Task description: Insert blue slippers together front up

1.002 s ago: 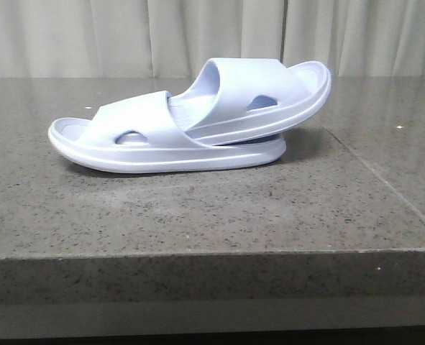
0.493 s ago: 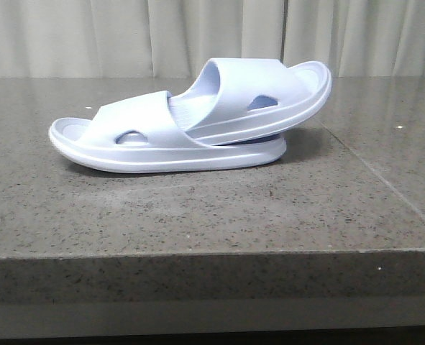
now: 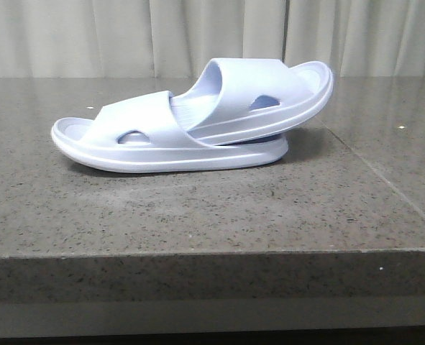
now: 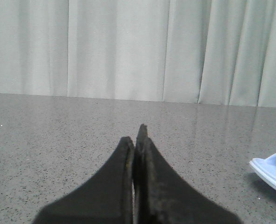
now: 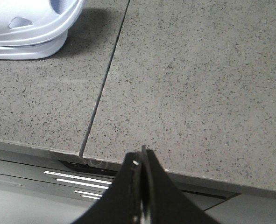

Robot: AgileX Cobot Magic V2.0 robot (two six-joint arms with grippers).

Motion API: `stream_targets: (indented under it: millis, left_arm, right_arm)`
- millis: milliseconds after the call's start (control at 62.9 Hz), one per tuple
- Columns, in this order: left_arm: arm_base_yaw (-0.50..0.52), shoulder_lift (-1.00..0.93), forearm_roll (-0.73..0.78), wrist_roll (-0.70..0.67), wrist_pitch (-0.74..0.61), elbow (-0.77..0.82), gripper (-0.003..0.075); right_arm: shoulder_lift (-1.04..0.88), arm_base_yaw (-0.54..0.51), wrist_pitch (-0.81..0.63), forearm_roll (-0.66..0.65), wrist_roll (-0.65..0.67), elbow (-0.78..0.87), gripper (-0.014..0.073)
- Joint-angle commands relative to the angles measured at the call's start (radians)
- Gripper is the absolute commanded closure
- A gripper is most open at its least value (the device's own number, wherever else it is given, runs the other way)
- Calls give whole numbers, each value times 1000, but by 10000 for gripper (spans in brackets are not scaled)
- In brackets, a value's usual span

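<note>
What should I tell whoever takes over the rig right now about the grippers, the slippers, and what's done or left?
Left gripper: shut, holding nothing, low over the table, away from the shoes.
Right gripper: shut, holding nothing, by the table's near edge.
Blue slippers: on the table, nested. The lower slipper lies flat, sole down; the upper slipper has its heel pushed under the lower one's strap, its other end tilted up to the right.
Done: the insertion looks complete, both strap side up.
Left: likely nothing but a check; neither arm touches the pair.
</note>
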Motion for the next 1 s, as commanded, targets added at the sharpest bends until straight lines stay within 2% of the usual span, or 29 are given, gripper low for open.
stream_targets:
  millis: [0, 493, 573, 668, 827, 986]
  left_arm:
    - [2, -18, -7, 1, -76, 5, 741]
    - [2, -18, -7, 1, -76, 5, 741]
    - [2, -18, -7, 1, -76, 5, 741]
    - [2, -18, -7, 1, -76, 5, 741]
    - [2, -18, -7, 1, -76, 5, 741]
    - [2, -18, -7, 1, -76, 5, 741]
  right_arm:
    - [6, -2, -58, 9, -3, -22, 662]
    - [-3, 2, -58, 5, -3, -21, 662]
    - [-25, 22, -70, -37, -4, -12, 662]
    - [-75, 68, -192, -55, -4, 50, 662]
    - [-217, 126, -534, -65, -7, 257, 662]
    - [-315, 126, -704, -64, -7, 442, 662]
